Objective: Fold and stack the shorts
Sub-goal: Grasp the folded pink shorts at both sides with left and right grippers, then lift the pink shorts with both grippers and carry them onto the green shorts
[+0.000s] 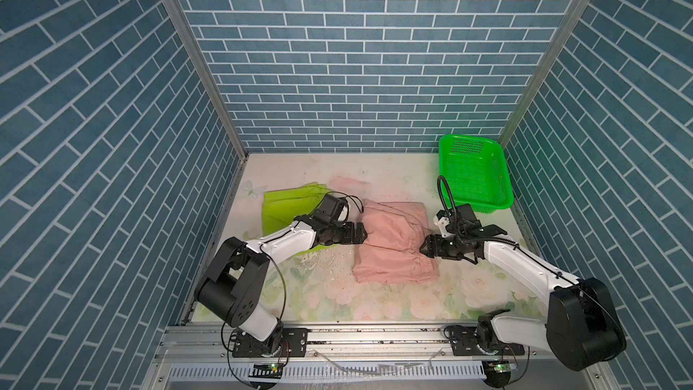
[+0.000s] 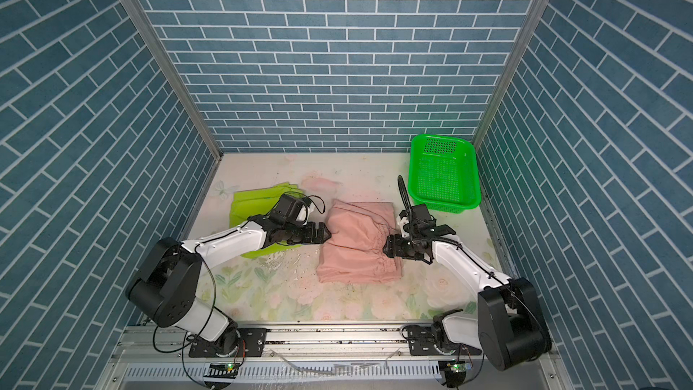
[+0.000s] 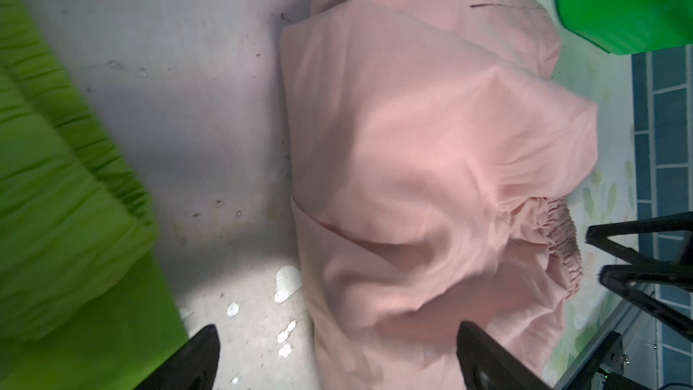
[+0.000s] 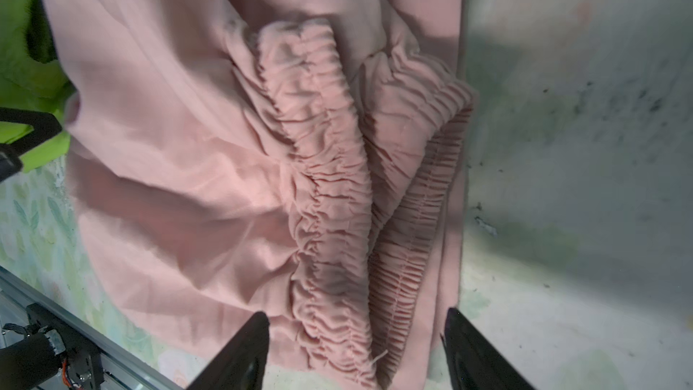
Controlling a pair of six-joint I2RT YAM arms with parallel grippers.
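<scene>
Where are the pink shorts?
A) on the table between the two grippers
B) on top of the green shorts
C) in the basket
A: the pink shorts lie on the table between the left gripper and the right gripper, apart from the green shorts.

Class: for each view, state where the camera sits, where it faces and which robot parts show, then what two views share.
Top view: high above arm bases, facing down; both arms, left hand, right hand.
Top view: alongside, same aim, same arms.
Left wrist: on left arm, facing dusty-pink fabric shorts; own fingers.
Right wrist: on right arm, facing their gathered waistband; own fingers.
Shared: both wrist views show the shorts.
</scene>
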